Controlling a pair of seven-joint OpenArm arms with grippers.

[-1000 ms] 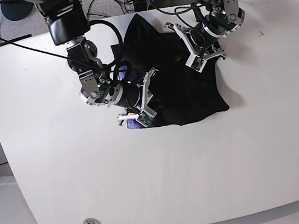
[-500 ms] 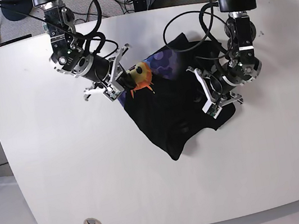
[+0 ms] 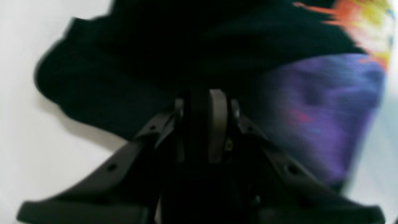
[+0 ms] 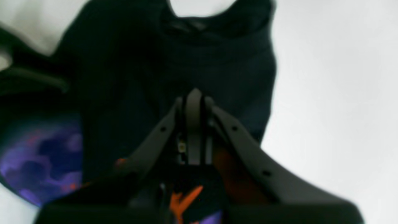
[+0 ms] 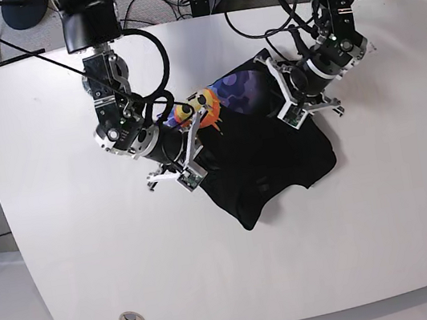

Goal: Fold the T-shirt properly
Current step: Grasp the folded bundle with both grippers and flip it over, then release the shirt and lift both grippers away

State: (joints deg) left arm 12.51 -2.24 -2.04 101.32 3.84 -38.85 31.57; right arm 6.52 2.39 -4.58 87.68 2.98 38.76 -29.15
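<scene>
T-shirt (image 5: 266, 160) lies rumpled mid-table (image 5: 77, 271), sun print at its far left. Right gripper (image 5: 194, 143) and left gripper (image 5: 294, 97): both shut and empty, above the T-shirt.

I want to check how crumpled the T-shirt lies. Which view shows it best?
The base view: the whole T-shirt shows there, bunched on the white table, sun print at its upper left. The left wrist view is blurred, showing black cloth and purple print. The right wrist view shows the collar, dark cloth and some purple and orange print.
</scene>
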